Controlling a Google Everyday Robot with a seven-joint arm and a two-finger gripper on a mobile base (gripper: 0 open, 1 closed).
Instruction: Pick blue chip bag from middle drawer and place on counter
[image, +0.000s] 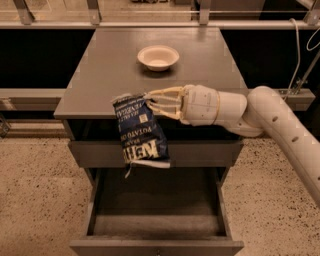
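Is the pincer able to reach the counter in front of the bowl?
Likely yes: the pincer, shut on the blue chip bag, is at the counter's edge, with bare top before the bowl; the bag hangs below that edge.

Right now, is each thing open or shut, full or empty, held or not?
gripper: shut on the blue chip bag, by the counter's front edge.
blue chip bag: held, hanging above the middle drawer.
middle drawer: open, nothing showing inside.
upper drawer: shut.
bowl: upright on the counter, looks empty.
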